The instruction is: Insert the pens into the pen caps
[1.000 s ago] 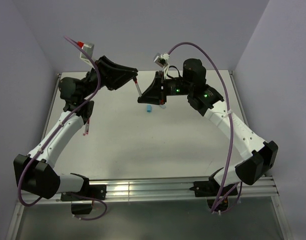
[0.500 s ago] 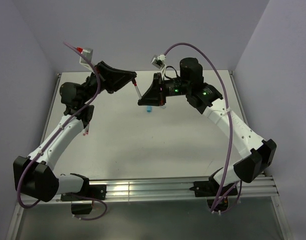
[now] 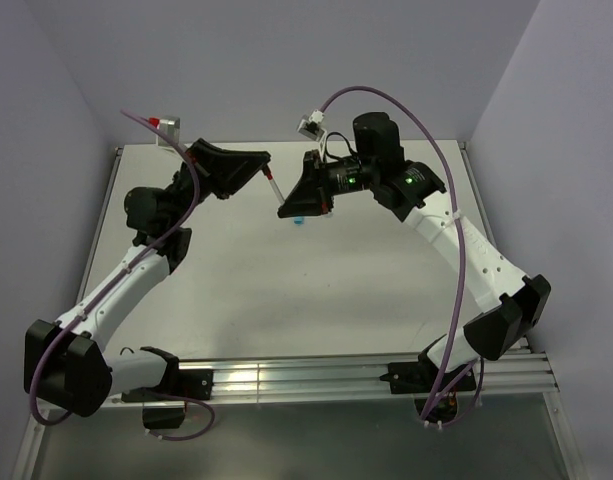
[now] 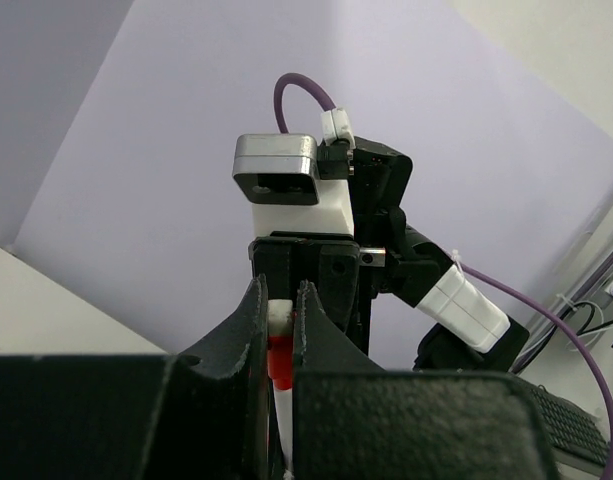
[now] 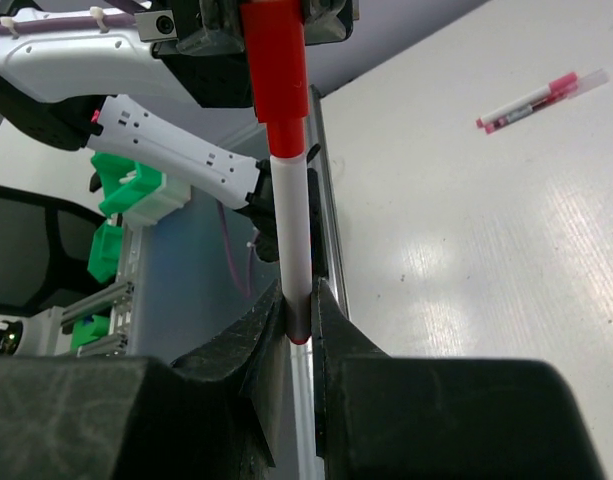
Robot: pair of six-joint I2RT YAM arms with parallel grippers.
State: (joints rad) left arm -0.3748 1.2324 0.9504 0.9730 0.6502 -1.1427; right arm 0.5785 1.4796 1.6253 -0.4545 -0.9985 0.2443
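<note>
My left gripper (image 3: 264,172) and right gripper (image 3: 284,207) meet above the back middle of the white table (image 3: 286,290), with one pen (image 3: 275,190) spanning between them. In the right wrist view my right gripper (image 5: 298,310) is shut on the pen's white barrel (image 5: 294,220). The red cap (image 5: 276,60) sits on the pen's far end, inside the left jaws. In the left wrist view my left gripper (image 4: 279,310) is shut on that red cap (image 4: 278,360). A light blue cap (image 3: 299,218) lies on the table just under the right gripper.
A second pen (image 5: 541,98), white with pink-red ends, lies flat on the table in the right wrist view. Purple cables (image 3: 426,120) loop over both arms. Lavender walls close in the table at the back and both sides.
Both grippers have drifted slightly downward, with the pen still held between them. The left arm's elbow has swung left.
</note>
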